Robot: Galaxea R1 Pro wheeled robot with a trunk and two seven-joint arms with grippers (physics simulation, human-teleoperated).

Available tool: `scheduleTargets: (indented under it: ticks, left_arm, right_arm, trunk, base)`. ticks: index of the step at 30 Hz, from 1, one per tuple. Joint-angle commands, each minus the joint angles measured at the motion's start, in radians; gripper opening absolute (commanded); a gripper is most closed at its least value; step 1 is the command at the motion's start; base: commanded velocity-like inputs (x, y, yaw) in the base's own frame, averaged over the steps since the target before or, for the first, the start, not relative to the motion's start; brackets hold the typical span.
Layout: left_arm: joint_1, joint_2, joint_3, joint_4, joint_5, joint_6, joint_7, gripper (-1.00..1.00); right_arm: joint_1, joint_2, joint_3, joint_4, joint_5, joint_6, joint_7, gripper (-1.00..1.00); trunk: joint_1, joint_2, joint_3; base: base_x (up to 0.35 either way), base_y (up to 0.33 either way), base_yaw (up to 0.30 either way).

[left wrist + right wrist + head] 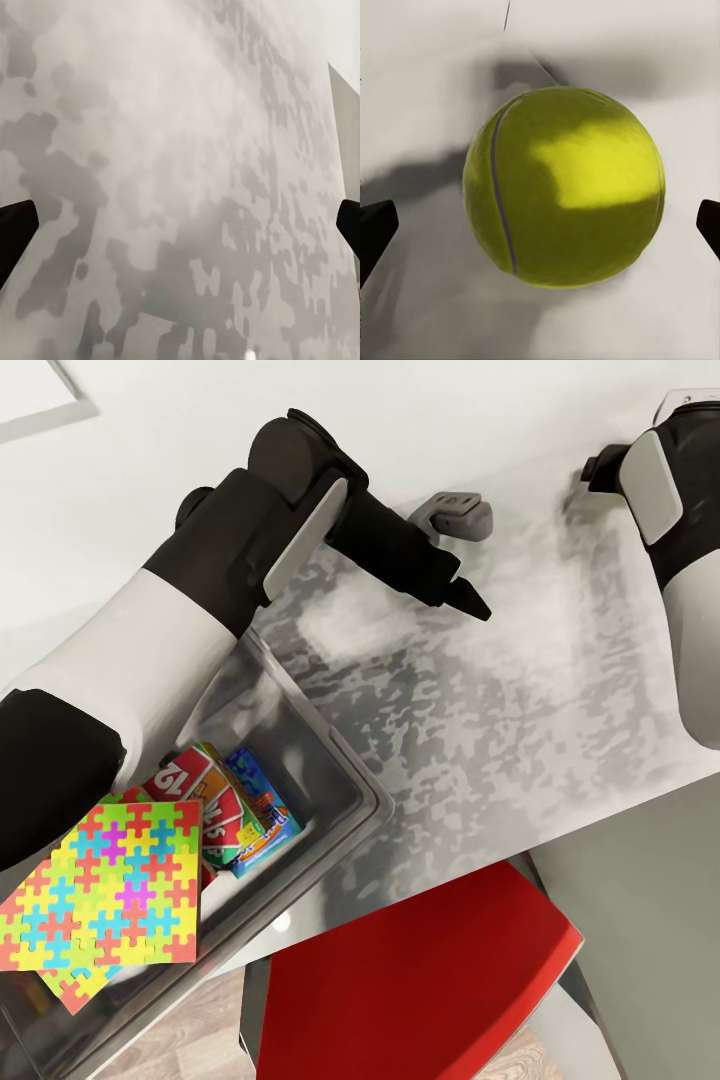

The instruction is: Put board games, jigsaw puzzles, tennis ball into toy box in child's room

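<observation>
The dark grey toy box (pixel 345 765) stands on the table (pixel 500 700) at lower left. Inside it lie a jigsaw puzzle (pixel 110 890) of bright interlocking pieces, with a second one peeking out beneath (pixel 72 988). Behind them are a red and green board game (pixel 212 805) and a blue one (pixel 262 810). My left gripper (pixel 478 565) (pixel 180 232) hangs open over bare table top beyond the box. In the right wrist view my right gripper (pixel 540 229) is open, with the yellow-green tennis ball (pixel 566 187) between its fingers (pixel 375 232), not touching them.
A red chair seat (pixel 420 980) sits under the table's near edge. My right arm (pixel 680 560) reaches over the table's far right. Wood plank floor (pixel 190 1040) shows below the box. A white wall (pixel 150 420) rises behind the table.
</observation>
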Motion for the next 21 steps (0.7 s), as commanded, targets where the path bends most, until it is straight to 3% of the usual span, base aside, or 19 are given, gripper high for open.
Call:
scheduleTargets:
  ticks: [1,21]
  left_arm:
    - [-0.001,0.0,-0.001,0.001,-0.001,0.003,-0.004,1.0]
    - [-0.001,0.0,-0.001,-0.002,-0.001,0.003,-0.004,1.0]
  right_arm:
    - [-0.001,-0.001,0.008,-0.001,-0.011,0.004,-0.009,1.0]
    - [-0.006,-0.003,0.009,0.004,-0.011,0.0,-0.01,1.0]
  trunk:
    - [0.001,-0.002,-0.001]
    - [0.001,-0.002,-0.001]
  base:
    - [0.0,0.0,0.0]
    - [0.0,0.0,0.0]
